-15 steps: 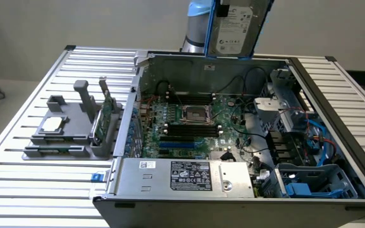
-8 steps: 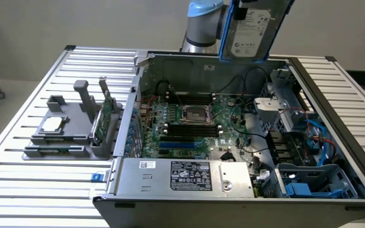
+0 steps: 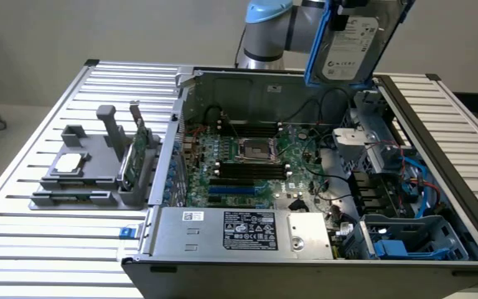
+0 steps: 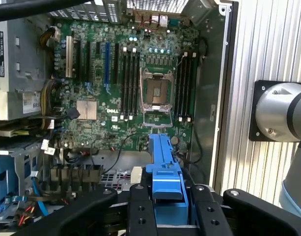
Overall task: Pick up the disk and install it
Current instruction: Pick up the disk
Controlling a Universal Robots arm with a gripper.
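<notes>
Slatted table [image 3: 32,243], PC case [image 3: 248,87] — arm [image 3: 276,28] high, pincer [image 4: 171,210] holds disk [image 3: 351,47] on edge.

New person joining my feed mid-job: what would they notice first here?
The disk, white label and blue rails, hangs in the gripper above the back of the open computer case, toward the exterior view's right. Below it lies the green motherboard with its processor socket in the middle. On the exterior view's left, a grey fixture stands on the slatted table.
</notes>
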